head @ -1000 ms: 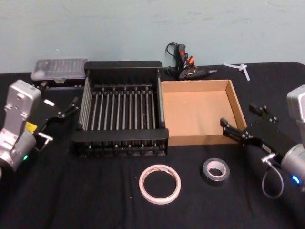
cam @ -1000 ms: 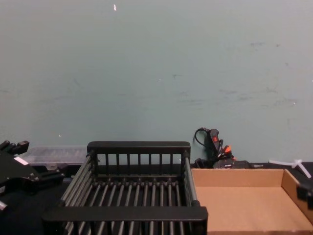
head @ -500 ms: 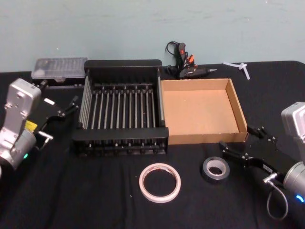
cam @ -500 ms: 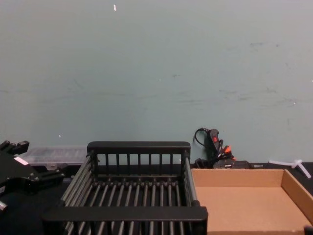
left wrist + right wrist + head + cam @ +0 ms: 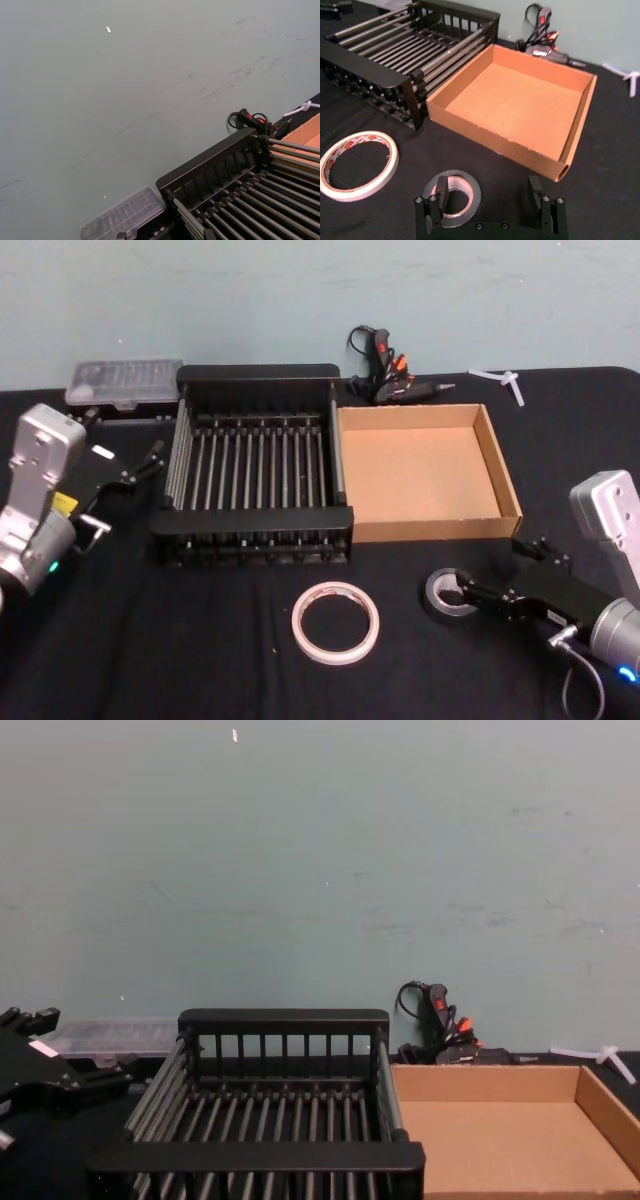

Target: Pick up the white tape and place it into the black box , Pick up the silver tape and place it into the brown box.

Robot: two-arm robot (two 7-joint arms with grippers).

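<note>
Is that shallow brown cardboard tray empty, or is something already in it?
Empty. The shallow brown cardboard tray shows only bare floor; the small grey-silver tape roll lies flat on the black tablecloth outside it.

The black right gripper (image 5: 490, 200) hides the near part of the small dull grey-silver tape roll (image 5: 465, 186); its fingertip covers the pale core.
</note>
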